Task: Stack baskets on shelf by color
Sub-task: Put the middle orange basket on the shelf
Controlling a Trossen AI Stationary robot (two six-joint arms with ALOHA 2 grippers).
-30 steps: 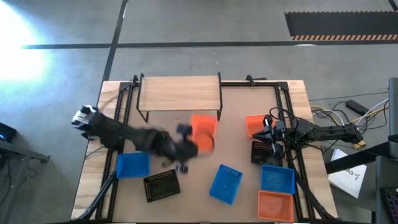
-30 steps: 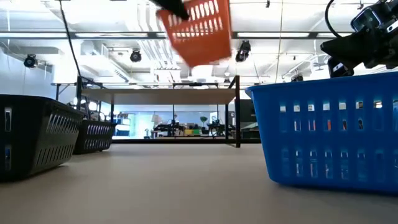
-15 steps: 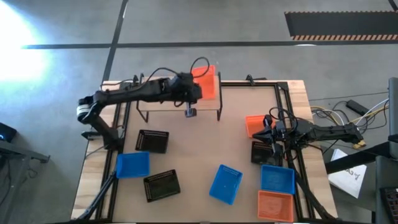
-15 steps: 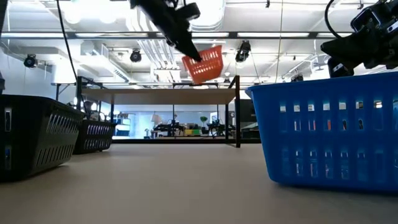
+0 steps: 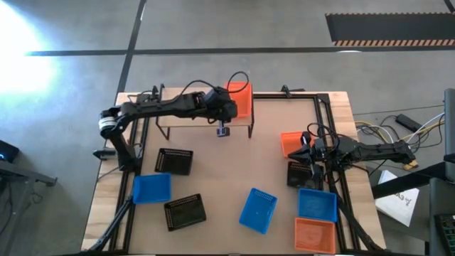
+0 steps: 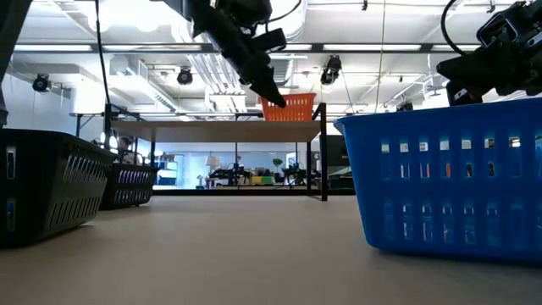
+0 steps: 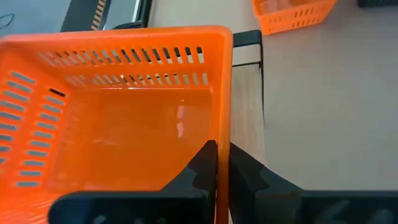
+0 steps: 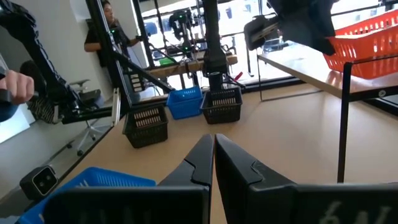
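An orange basket sits at the right end of the light-wood shelf; in the low view the orange basket stands level on the plank. My left gripper reaches over the shelf from the table's left and is shut on this basket. My right gripper is shut and waits at the table's right side, above another orange basket and a black basket. My left gripper pinches the orange basket's near-side wall at its rim, one finger inside the basket and one outside. The fingers come slanting down from the table's left. The basket stands upright with its bottom on the shelf's right end.
On the table lie a black basket, a blue one and another black one at near left. A tilted blue basket lies mid-near; a blue and an orange at near right. A person stands beyond the table.
My left gripper has carried the orange basket from above the table's middle up and toward the far edge, then down to the shelf's right end. The basket hung tilted in the air before; it now stands level on the plank. The right arm has kept still.
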